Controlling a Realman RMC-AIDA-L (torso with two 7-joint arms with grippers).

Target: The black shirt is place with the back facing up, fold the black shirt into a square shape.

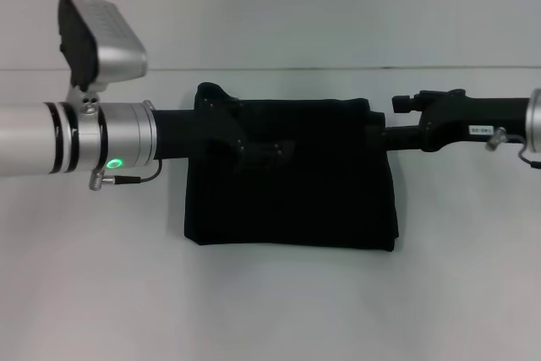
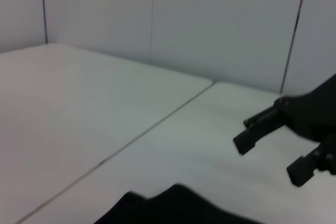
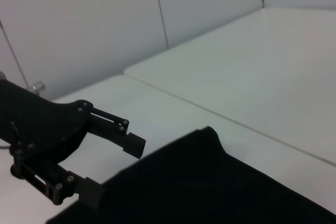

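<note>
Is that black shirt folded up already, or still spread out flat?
Folded. The black shirt lies on the table as a compact, roughly square block with straight edges, no sleeves sticking out. The left gripper sits over it.

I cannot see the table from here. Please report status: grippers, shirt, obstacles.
Left gripper open, at the black shirt's far edge. Right gripper open, just off its right edge. Shirt folded into a rectangle, flat on the white table. Nothing in the way.

- A white table fills the head view, its surface evenly lit.
- A thin seam runs across the tabletop.
- Pale wall panels rise behind it, split by dark vertical joints.
</note>
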